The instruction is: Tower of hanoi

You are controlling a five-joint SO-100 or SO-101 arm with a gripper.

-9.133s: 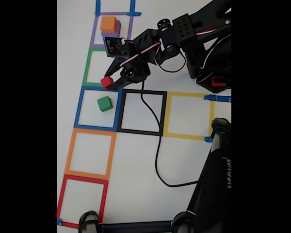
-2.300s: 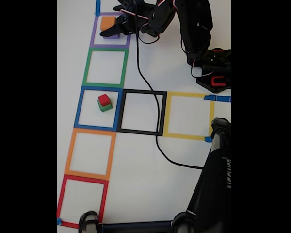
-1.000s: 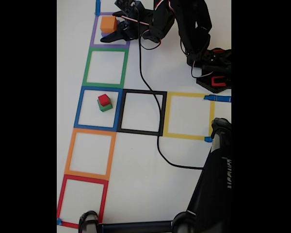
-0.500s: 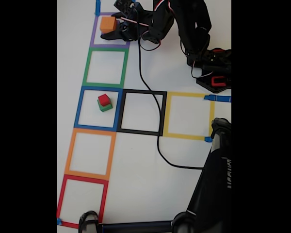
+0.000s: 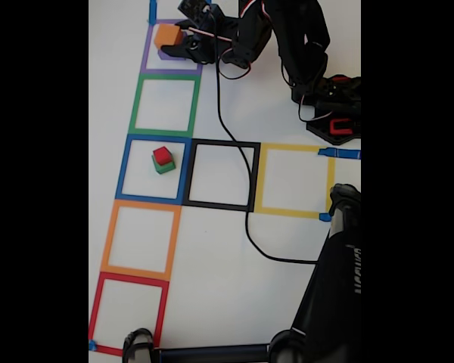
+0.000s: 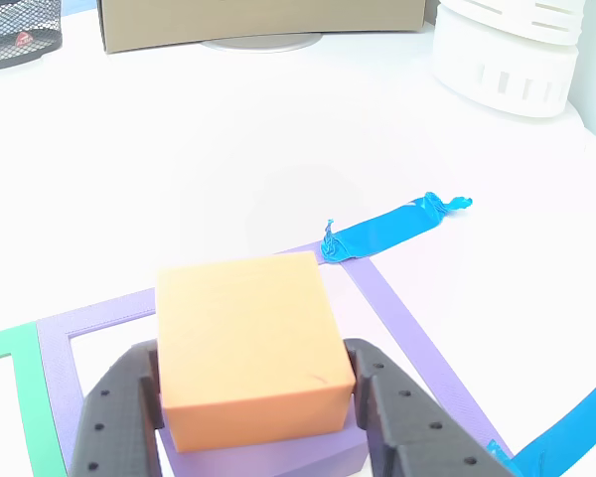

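Four small cubes sit on a white worktop (image 5: 227, 302) marked with coloured tape square outlines. Taking the purple tape square (image 5: 147, 60) at the top left of the fixed view as the landmark: inside it the orange cube (image 5: 167, 35) is held just above the purple cube (image 5: 166, 53), of which only a sliver shows beneath. The black arm reaches in from the right of this square, and its end effector (image 5: 174, 47) is at the orange cube.

In the other view, looking along the end effector (image 6: 256, 393), the orange cube (image 6: 248, 350) fills the lower middle, with the purple cube (image 6: 268, 459) showing as a pale violet slab under it. Two black perforated fingers (image 6: 119, 407) press against the orange cube's left and right sides, so the end effector is closed on that cube, opened only to the cube's width. The purple tape square (image 6: 397, 328) runs past on the right, with strips of blue tape (image 6: 392, 227) at its corner.

Two squares below the purple square in the fixed view, past the green tape square (image 5: 165, 106), lies the blue tape square (image 5: 125, 170). Inside it the red cube (image 5: 162, 156) rests on the green cube (image 5: 164, 166), well apart from the arm.
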